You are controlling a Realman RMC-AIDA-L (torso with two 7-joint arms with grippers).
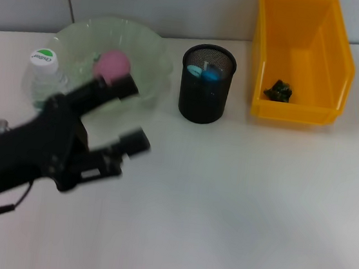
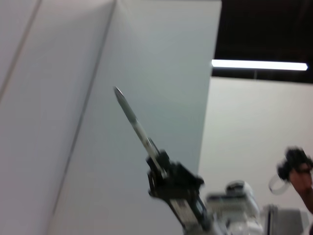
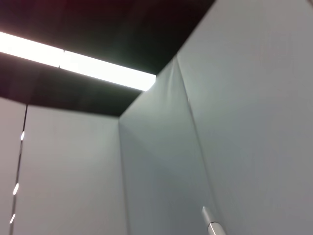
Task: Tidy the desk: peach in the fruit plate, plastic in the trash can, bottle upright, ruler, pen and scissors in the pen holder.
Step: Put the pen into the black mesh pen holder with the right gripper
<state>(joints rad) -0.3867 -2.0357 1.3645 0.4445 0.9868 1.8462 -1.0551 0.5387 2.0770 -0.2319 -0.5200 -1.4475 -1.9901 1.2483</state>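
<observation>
Head view: left gripper (image 1: 124, 116) over desk's left side, fingers spread wide, empty, pointing toward back middle. Peach (image 1: 112, 66) already in fruit plate (image 1: 152, 44), just beyond fingertips; bottle (image 1: 43, 75) upright beside plate. Right gripper unseen.

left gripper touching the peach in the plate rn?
Cannot tell. In the head view the upper finger of the left gripper overlaps the peach in the fruit plate from above, so neither a gap nor contact shows. The wrist views miss it.
</observation>
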